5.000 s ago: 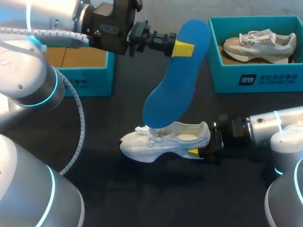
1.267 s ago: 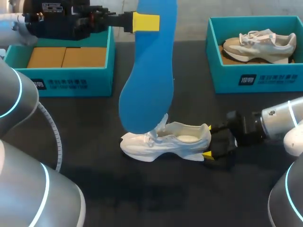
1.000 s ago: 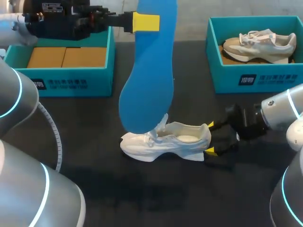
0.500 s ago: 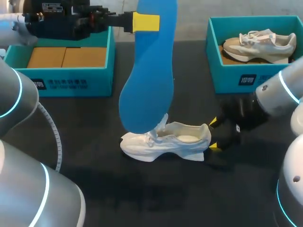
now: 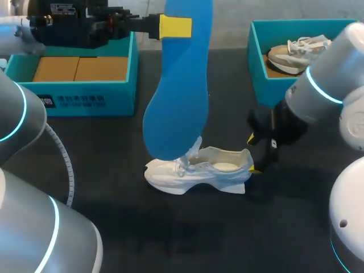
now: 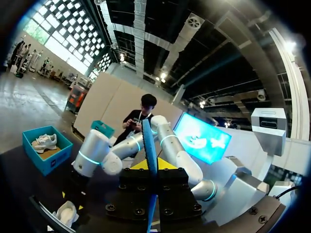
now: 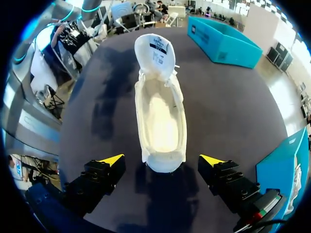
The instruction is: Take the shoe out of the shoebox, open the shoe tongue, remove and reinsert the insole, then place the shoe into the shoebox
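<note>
**Insole held aloft, shoe on the table**

The left gripper [image 5: 175,27] is clamped on the blue insole [image 5: 176,85] at its heel end. The insole is probably light and bendy, and it hangs toe-down over the white shoe [image 5: 199,170] on the table [image 5: 114,170]. The right gripper [image 7: 162,159] is spread wide and flanks the heel without contact. The stiff heel counter looks like the best hold.

Light falls from high above. The dark worktop [image 5: 114,187] looks dim, but the white shoe [image 5: 199,168] and the blue insole [image 5: 179,85] show up bright. Soft shadows lie under the shoe and near the right arm [image 5: 335,85]. Blue rings [image 5: 321,91] glow on it and on the left arm [image 5: 17,108].
</note>
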Controlling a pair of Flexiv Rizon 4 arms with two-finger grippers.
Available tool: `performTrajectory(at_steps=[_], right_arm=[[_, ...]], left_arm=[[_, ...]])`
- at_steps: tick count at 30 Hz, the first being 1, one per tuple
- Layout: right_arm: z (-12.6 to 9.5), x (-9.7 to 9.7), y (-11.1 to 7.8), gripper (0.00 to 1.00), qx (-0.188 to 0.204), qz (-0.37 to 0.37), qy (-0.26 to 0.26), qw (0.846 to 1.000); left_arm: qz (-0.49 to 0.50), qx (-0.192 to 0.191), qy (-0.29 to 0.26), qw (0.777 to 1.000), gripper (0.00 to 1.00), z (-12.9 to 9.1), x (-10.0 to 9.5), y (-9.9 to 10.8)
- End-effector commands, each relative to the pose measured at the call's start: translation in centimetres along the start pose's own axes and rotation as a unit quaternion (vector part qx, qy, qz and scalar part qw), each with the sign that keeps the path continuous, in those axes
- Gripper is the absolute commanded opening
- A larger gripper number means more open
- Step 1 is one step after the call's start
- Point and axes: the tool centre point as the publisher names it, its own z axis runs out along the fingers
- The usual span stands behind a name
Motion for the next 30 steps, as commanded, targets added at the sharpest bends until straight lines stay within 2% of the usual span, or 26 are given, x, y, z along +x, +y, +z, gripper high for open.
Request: performTrajectory(at_steps=[1,11,22,30], right_arm=[[0.1,-0.1,0.9,1.00,0.160,0.001,-0.005,0.987],[0.7,-0.1,2.3,1.00,0.236,-0.002,-0.012,0.972],[1.4,-0.1,3.1,1.00,0.270,-0.011,-0.002,0.963],[1.5,0.0,3.5,1.00,0.271,-0.016,0.002,0.962]], left_arm=[[0.000,-0.001,0.000,1.000,0.00,0.1,-0.1,0.0],[0.000,-0.001,0.000,1.000,0.00,0.1,-0.1,0.0],[0.000,-0.001,0.000,1.000,0.00,0.1,-0.1,0.0],[0.000,-0.001,0.000,1.000,0.00,0.1,-0.1,0.0]])
